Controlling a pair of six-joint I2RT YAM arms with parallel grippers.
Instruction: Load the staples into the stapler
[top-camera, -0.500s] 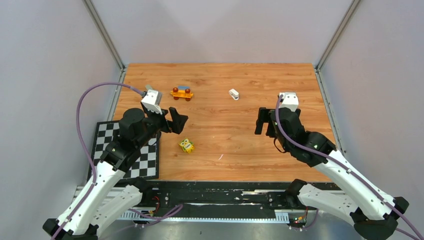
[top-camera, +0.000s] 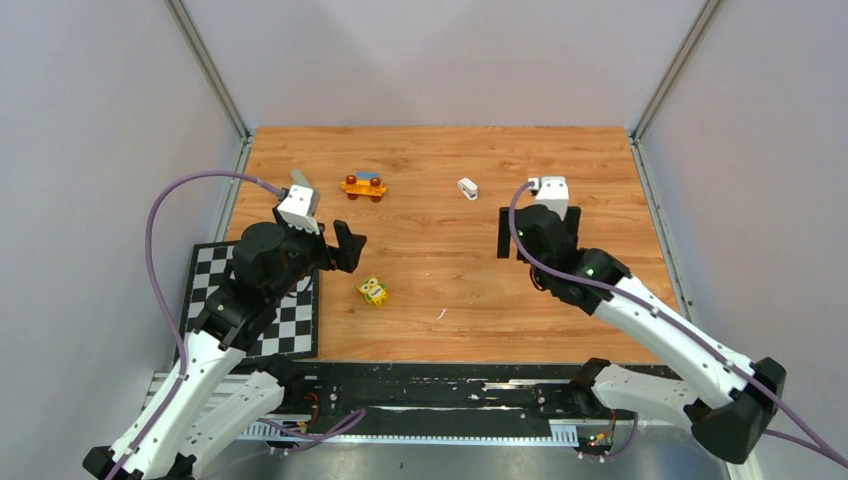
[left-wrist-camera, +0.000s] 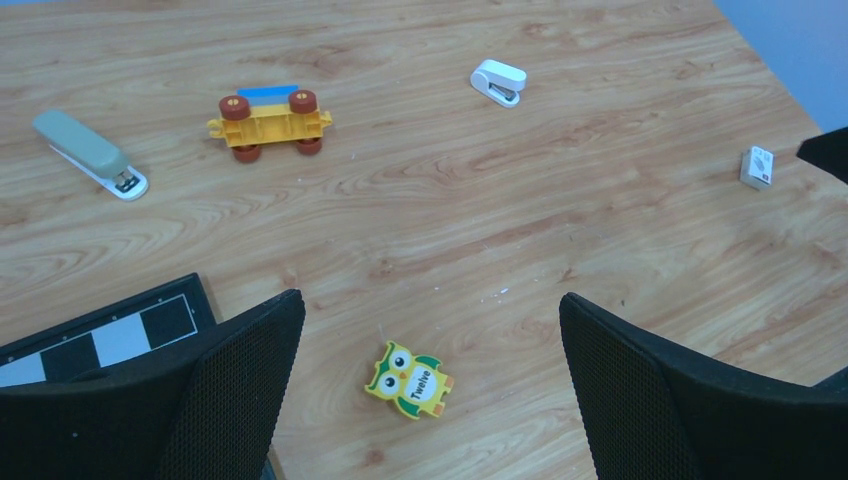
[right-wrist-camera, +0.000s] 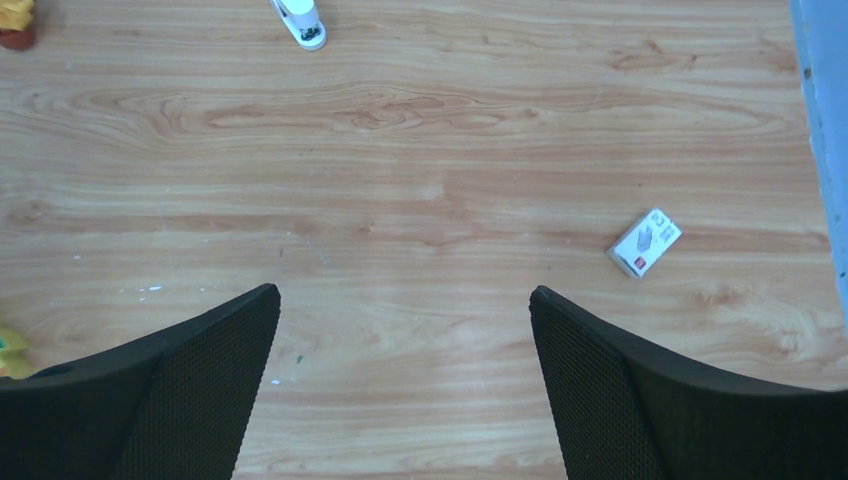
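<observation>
Two staplers lie at the back of the wooden table. One is a grey-green stapler (left-wrist-camera: 90, 155) at the far left, half hidden behind my left wrist (top-camera: 299, 181). The other is a small white stapler (top-camera: 468, 187) (left-wrist-camera: 498, 82) (right-wrist-camera: 300, 22) near the middle. The small white box on the right looks like the box of staples. My left gripper (top-camera: 325, 250) (left-wrist-camera: 430, 300) hovers open above a yellow owl piece (left-wrist-camera: 408, 380). My right gripper (top-camera: 538, 232) (right-wrist-camera: 403, 292) hangs open over bare wood, with nothing between its fingers.
A small white box with red print (right-wrist-camera: 644, 242) (left-wrist-camera: 757, 167) lies right of the right gripper. An orange toy cart (top-camera: 363, 186) (left-wrist-camera: 268, 118) stands between the staplers. The owl piece (top-camera: 373, 291) lies mid-table. A checkerboard mat (top-camera: 290, 320) covers the near left edge.
My right arm has swung left and a little farther from its base. My left gripper has drawn slightly left. Both stay open, and nothing on the table has moved.
</observation>
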